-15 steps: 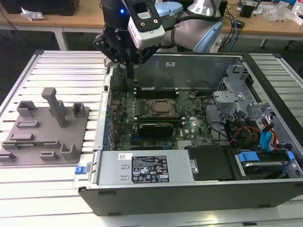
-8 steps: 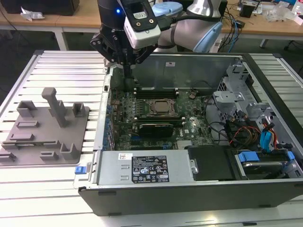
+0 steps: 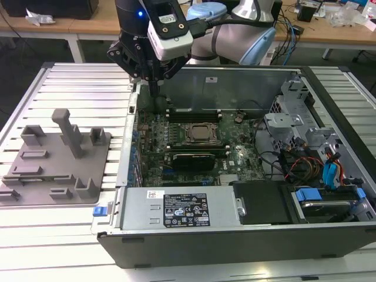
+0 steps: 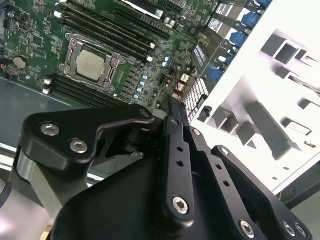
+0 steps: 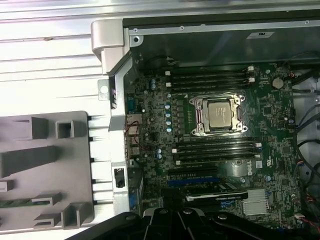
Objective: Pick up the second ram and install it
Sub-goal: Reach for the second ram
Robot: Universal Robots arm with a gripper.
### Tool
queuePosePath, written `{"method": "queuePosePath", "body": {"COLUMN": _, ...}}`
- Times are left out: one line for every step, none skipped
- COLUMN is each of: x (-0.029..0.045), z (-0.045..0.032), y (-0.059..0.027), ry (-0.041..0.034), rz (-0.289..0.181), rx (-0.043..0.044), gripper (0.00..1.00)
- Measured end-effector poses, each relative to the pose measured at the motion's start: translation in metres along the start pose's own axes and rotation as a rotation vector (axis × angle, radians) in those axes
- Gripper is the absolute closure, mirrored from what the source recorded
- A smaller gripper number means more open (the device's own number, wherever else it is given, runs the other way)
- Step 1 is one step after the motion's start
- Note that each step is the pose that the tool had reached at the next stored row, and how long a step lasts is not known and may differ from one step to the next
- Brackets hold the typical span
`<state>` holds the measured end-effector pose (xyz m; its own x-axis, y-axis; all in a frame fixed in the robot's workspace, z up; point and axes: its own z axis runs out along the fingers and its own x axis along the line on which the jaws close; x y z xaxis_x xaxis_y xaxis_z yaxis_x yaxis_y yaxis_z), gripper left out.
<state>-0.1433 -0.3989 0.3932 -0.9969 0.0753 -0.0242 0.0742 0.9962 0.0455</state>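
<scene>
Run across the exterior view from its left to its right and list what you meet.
grey fixture plate → gripper → CPU socket → blue drive-bay tabs

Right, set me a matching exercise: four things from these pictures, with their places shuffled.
Things:
1 gripper
2 processor
3 grey fixture
4 sticker

Places:
A on the slatted table, at the exterior view's left of the case
B on the metal box along the case's near side
C between the memory slots
D above the case's far corner

Pairs: 1-D, 2-C, 3-A, 4-B
</scene>
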Motion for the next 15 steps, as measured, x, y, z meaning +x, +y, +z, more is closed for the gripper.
{"method": "queuePosePath", "body": {"x": 0.0006, "z": 0.0, "y": 0.0, "ry": 0.0, "rz": 0.0, "rx": 0.0, "gripper": 0.92}}
{"method": "queuePosePath", "body": {"x": 0.001, "z": 0.0, "y": -0.0001, "ry": 0.0, "rz": 0.0, "rx": 0.0, "gripper": 0.92}}
{"method": "queuePosePath", "body": {"x": 0.0017, "z": -0.0001, "y": -0.0001, "ry": 0.0001, "rz": 0.0, "rx": 0.0001, "gripper": 0.92}}
{"method": "queuePosePath", "body": {"x": 0.0021, "z": -0.0001, "y": -0.0002, "ry": 0.0001, "rz": 0.0, "rx": 0.0, "gripper": 0.92}}
{"method": "queuePosePath", "body": {"x": 0.0026, "z": -0.0001, "y": -0.0002, "ry": 0.0, "rz": 0.0, "rx": 0.0, "gripper": 0.92}}
{"method": "queuePosePath", "body": {"x": 0.0033, "z": -0.0001, "y": -0.0002, "ry": 0.0, "rz": 0.0, "rx": 0.0, "gripper": 0.92}}
{"method": "queuePosePath", "body": {"x": 0.0037, "z": -0.0001, "y": -0.0003, "ry": 0.0001, "rz": 0.0, "rx": 0.0, "gripper": 0.92}}
{"method": "queuePosePath", "body": {"x": 0.0046, "z": -0.0001, "y": -0.0004, "ry": 0.0, "rz": 0.0, "rx": -0.0001, "gripper": 0.92}}
{"method": "queuePosePath", "body": {"x": 0.0067, "z": -0.0002, "y": -0.0005, "ry": 0.0, "rz": 0.0, "rx": 0.0, "gripper": 0.92}}
{"method": "queuePosePath", "body": {"x": 0.0076, "z": -0.0003, "y": -0.0006, "ry": 0.0001, "rz": 0.0, "rx": 0.0, "gripper": 0.92}}
{"method": "queuePosePath", "body": {"x": 0.0083, "z": -0.0003, "y": -0.0006, "ry": 0.0001, "rz": 0.0, "rx": 0.0001, "gripper": 0.92}}
{"method": "queuePosePath", "body": {"x": 0.0091, "z": -0.0003, "y": -0.0007, "ry": 0.0, "rz": 0.0, "rx": 0.0, "gripper": 0.92}}
{"method": "queuePosePath", "body": {"x": 0.0096, "z": -0.0003, "y": -0.0007, "ry": 0.0001, "rz": 0.0, "rx": 0.0, "gripper": 0.92}}
{"method": "queuePosePath", "body": {"x": 0.0103, "z": -0.0002, "y": -0.0008, "ry": 0.0001, "rz": 0.0, "rx": 0.0, "gripper": 0.92}}
{"method": "queuePosePath", "body": {"x": 0.0109, "z": -0.0002, "y": -0.0008, "ry": 0.0001, "rz": 0.0, "rx": 0.0001, "gripper": 0.92}}
